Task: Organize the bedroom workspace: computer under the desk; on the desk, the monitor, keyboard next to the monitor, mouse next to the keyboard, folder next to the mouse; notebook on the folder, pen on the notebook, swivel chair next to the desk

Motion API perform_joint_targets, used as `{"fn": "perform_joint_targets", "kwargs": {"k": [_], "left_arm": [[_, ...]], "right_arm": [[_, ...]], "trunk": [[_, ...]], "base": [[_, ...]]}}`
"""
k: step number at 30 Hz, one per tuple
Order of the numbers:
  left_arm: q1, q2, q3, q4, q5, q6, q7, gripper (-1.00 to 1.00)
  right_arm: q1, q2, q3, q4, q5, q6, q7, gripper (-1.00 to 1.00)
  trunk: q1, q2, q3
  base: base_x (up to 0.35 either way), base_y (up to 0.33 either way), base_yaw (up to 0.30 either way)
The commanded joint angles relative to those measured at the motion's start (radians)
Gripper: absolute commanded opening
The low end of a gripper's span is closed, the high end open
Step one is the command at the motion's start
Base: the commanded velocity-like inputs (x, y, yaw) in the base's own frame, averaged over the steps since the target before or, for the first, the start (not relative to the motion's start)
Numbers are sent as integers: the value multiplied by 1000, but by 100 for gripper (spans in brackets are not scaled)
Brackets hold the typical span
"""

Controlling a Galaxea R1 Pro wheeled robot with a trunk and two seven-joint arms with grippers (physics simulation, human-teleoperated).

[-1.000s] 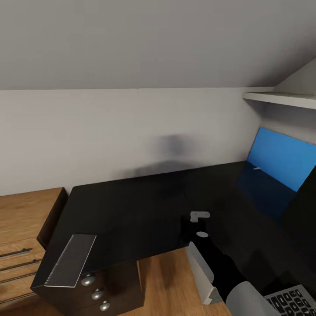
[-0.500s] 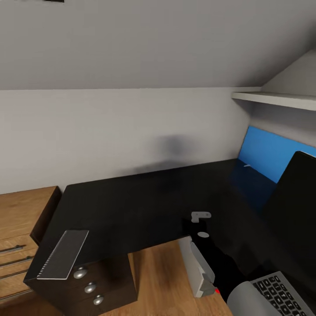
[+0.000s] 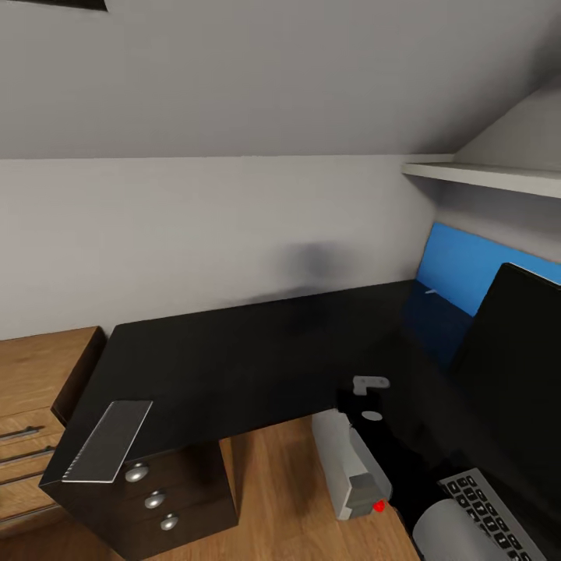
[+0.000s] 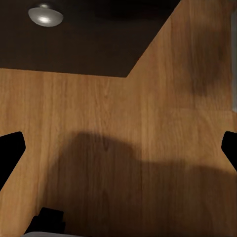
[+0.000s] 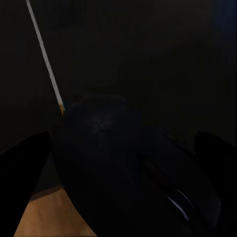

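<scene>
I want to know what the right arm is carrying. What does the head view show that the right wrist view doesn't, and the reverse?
Head view: monitor, keyboard, computer, drawer knobs and a wooden chest.
Right wrist view: the mouse, up close, held in the right end effector.
Both: the desk with its black top, and the wood floor.

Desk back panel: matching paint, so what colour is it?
Bright blue back panel, seen best in the head view.
</scene>
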Motion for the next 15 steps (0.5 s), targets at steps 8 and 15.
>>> {"fn": "perform_joint_targets", "kwargs": {"k": [8,15], "left_arm": [[-1,0,-5,1,11,-1,-8,100],[-1,0,-6,1,11,-1,-8,100]], "right_arm": [[0,-14,-23,0,-7,-7,-62,-100],[4,-44,-24,0,-76,-16,-44,-100]], "trunk": [[0,-1,-1],[0,-1,-1]], "base": [[0,0,0],[-62,0,0]]}}
